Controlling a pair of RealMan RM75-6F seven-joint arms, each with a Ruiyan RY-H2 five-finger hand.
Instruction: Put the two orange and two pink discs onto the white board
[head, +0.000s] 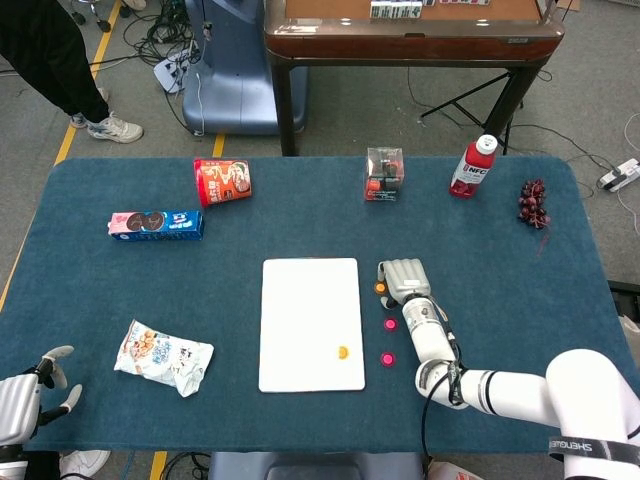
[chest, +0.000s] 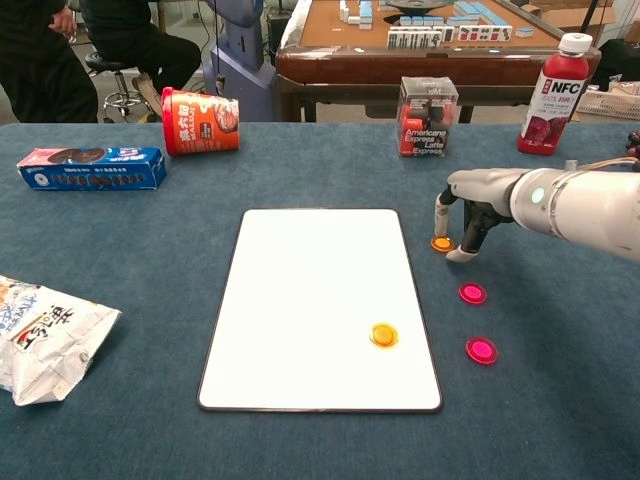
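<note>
The white board (chest: 300, 300) (head: 305, 320) lies at the table's middle. One orange disc (chest: 383, 334) (head: 343, 352) rests on its lower right part. The second orange disc (chest: 441, 243) (head: 380, 288) sits on the blue cloth just right of the board. Below it on the cloth lie two pink discs (chest: 472, 293) (chest: 481, 350). My right hand (chest: 465, 215) (head: 403, 278) points fingers down over that orange disc, with the thumb on one side and a fingertip (chest: 461, 254) on the other, holding nothing. My left hand (head: 30, 395) hangs off the table's near left corner, fingers apart and empty.
A tipped red noodle cup (chest: 200, 120), a blue cookie box (chest: 90, 167) and a snack bag (chest: 40, 335) lie on the left. A clear Americano box (chest: 427, 115) and a red bottle (chest: 555, 95) stand at the back right. Dark grapes (head: 533, 203) lie far right.
</note>
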